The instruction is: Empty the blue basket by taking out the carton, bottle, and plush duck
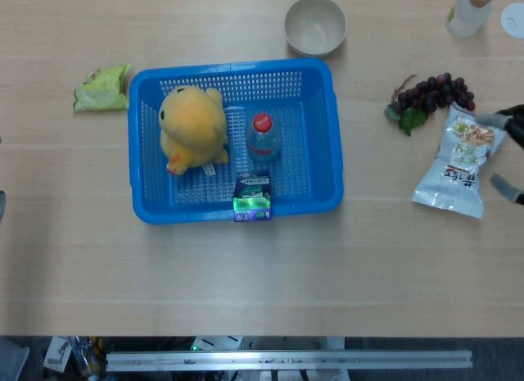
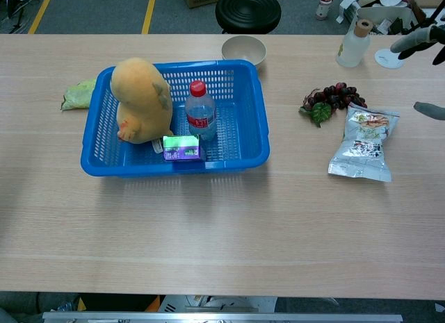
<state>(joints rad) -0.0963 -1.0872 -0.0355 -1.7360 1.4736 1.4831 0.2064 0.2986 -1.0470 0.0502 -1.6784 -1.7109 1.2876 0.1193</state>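
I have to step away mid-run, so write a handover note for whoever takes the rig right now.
Right hand: at the right edge, fingers apart, holding nothing, beside the snack bag.
Left hand: barely in frame at the left edge, state unreadable.
Blue basket holds all three: plush duck on its left side, bottle upright mid-basket, carton against the near wall.
Done: nothing removed.
Left: take out the carton, bottle and duck.

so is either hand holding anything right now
No. The right hand is at the frame edge with fingers apart and empty; carton, bottle and plush duck sit in the blue basket.
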